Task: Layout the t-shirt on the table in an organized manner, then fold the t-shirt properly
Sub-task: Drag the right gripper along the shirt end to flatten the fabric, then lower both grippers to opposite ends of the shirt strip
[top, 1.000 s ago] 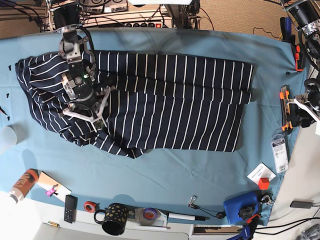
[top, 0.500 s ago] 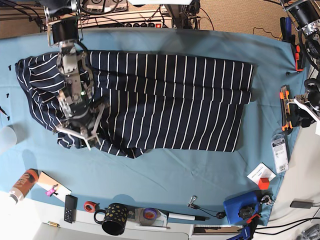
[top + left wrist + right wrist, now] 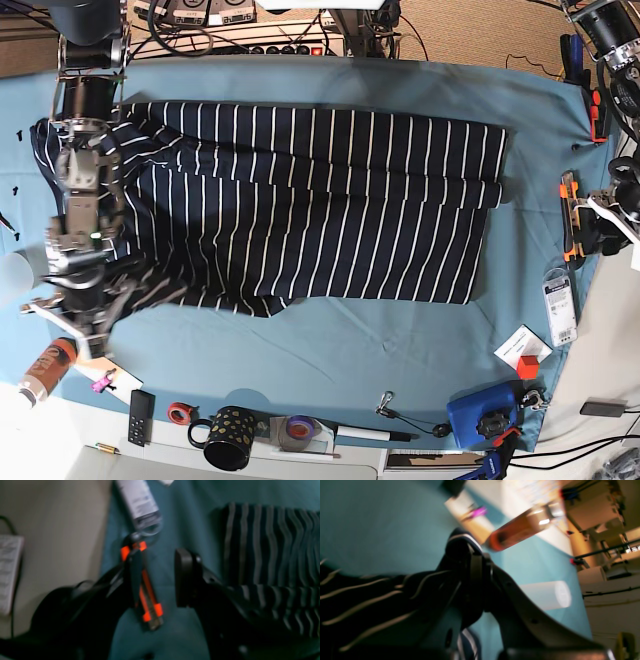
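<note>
Navy stripes stretch toward the near-left corner of the table (image 3: 330, 360) as the right gripper (image 3: 82, 305), jaws now clenched on a fold of the shirt (image 3: 330, 190), hauls the cloth outward. A second ago the same gripper stood open over the middle of the shirt's left half; it has since travelled up and out past the garment's old edge, and the crumpled lower-left corner has been drawn flatter behind it. The right wrist view confirms the pinch: striped fabric is bunched between the closed fingers (image 3: 470, 562), with bare teal cloth beyond and a bottle (image 3: 520, 532) lying near. The left gripper (image 3: 156, 577) has not moved, parked at the table's far-right side with its jaws apart and nothing between them, an orange tool (image 3: 147, 597) on the cloth beneath. The shirt lies across the table's far half, mostly spread but creased along its middle. Laying out appears under way; folding seems some way off.
</note>
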